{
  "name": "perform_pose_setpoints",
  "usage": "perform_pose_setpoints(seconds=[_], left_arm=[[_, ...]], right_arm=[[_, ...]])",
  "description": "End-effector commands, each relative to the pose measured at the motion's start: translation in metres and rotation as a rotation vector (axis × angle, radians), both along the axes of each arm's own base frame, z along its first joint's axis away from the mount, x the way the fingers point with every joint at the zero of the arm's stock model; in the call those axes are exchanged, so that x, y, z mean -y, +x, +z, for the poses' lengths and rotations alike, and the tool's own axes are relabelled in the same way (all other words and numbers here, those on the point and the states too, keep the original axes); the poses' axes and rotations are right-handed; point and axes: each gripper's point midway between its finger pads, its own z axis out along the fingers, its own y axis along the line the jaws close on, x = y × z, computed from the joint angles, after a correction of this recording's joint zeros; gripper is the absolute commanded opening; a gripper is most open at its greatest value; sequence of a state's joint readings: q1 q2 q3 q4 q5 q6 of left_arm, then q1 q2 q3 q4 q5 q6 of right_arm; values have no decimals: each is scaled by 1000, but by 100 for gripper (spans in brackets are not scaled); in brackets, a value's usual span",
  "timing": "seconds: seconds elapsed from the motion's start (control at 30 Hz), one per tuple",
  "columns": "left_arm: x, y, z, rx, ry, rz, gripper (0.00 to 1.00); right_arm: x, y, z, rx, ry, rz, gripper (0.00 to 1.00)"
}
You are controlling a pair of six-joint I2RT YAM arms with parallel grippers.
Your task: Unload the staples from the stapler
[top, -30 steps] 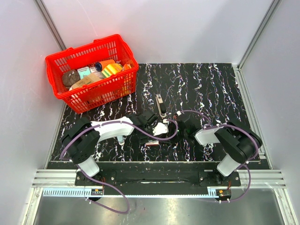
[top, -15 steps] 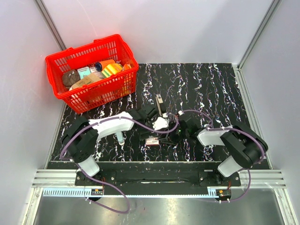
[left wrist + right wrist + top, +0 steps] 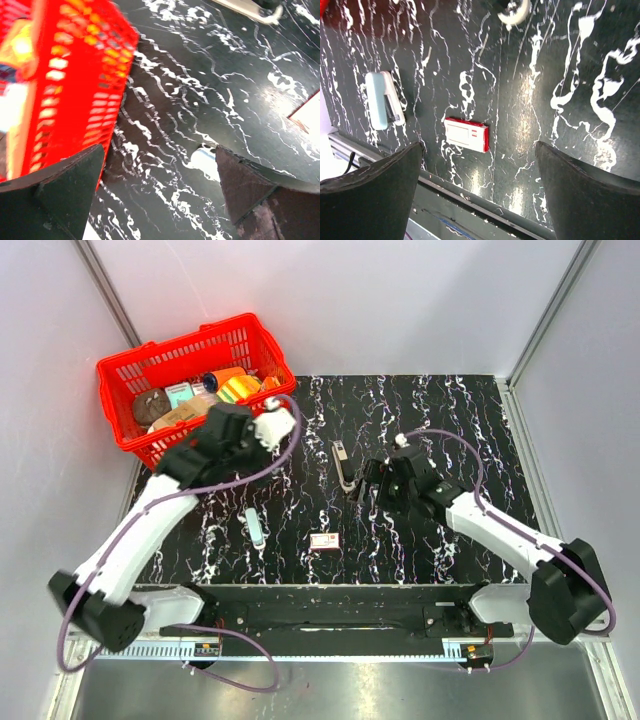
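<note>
Left jaws spread, empty | right jaws spread, empty | stapler (image 3: 343, 464) on table (image 3: 455, 410) | red-and-white box (image 3: 467, 134) print illegible

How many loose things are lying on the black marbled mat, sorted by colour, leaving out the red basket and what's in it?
Dark grey with silvery metal: 1, the stapler
Pale blue-white: 1, the slim bar
Red and white: 1, the small box
Total: 3

Red basket (image 3: 212, 443) of items, pale blue bar (image 3: 255, 528), red-and-white box (image 3: 323, 540)
</note>
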State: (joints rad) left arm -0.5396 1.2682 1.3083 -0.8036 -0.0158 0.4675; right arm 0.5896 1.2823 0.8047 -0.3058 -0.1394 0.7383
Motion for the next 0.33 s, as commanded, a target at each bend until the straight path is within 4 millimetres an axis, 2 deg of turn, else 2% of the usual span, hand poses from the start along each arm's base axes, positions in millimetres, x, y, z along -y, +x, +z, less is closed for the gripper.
perform_pose_setpoints(seconds=[0.0,0.17,0.3], left_arm=[[-51,-15,54,147,-77,204,99],[-96,-41,76,264,-194,360,99],[-120,-55,83,294,-236,444,99]], right_arm=[[18,7,36,79,-107,11,99],[17,12,76,160,-85,28,99],[18,20,103,211,-99,26,99]])
